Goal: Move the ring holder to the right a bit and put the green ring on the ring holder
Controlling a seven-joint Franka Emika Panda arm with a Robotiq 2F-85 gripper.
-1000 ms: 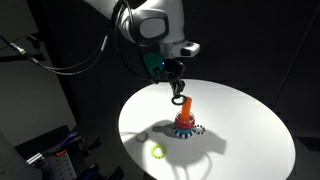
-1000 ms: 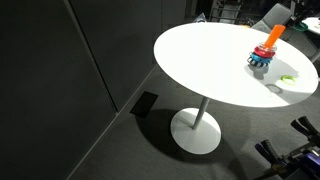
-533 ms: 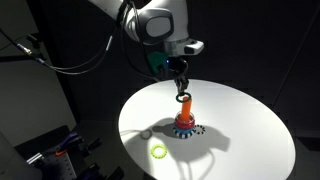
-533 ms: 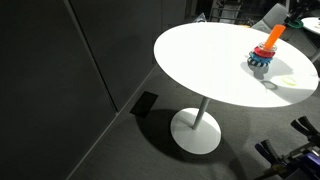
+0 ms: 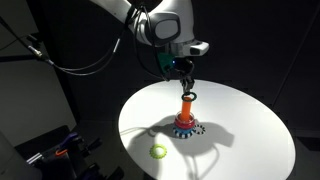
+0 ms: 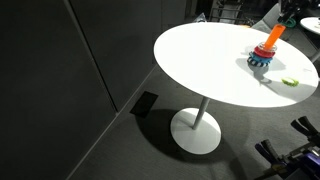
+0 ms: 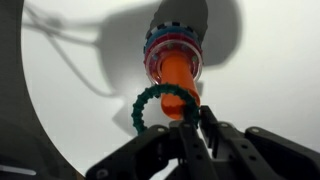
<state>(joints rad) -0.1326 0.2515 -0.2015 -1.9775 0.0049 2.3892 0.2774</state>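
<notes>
The claw (image 5: 186,88) is clamped on the green ring (image 7: 150,94) at the tip of the ring holder (image 5: 185,120), which stands mid-desk (image 5: 245,125), a lime ring (image 5: 157,151) at its 7 o'clock.

A lime ring (image 5: 157,151) lies on the round white table (image 5: 245,125).
</notes>
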